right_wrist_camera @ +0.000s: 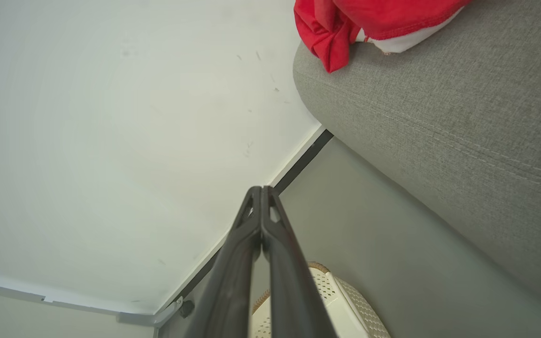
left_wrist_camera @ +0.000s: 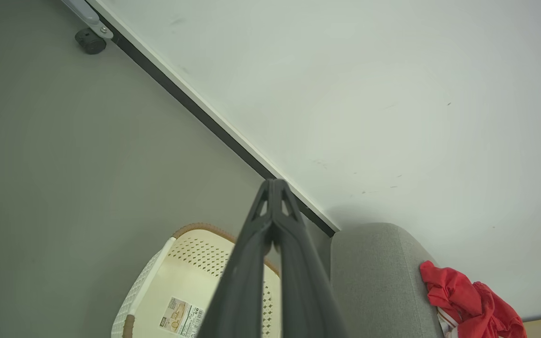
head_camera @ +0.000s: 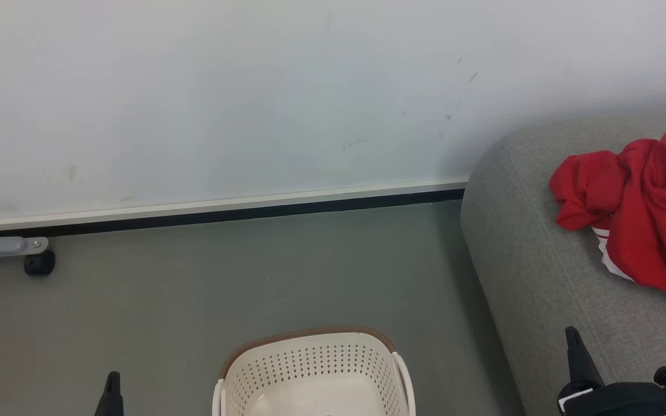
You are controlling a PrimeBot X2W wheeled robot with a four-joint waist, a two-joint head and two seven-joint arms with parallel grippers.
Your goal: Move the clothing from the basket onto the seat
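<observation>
Clothing: red heap with white striped trim at its lower edge, crumpled on top of the seat, near the seat's rounded corner by the wall.

Basket: upright on the grey floor, left of the seat and apart from it. Brown rim and perforated sides are visible. The left wrist view shows its bare cream bottom with a printed label.

Left gripper: fingers pressed together tip to tip, above the bare floor. In the head view one dark tip rises at the lower left, left of the basket.

Right gripper: fingers pressed together, tips meeting, just beside the seat's front edge. The basket rim lies below it in its own wrist view.

Other: black caster on a grey metal leg at the foot of the wall, far left.
</observation>
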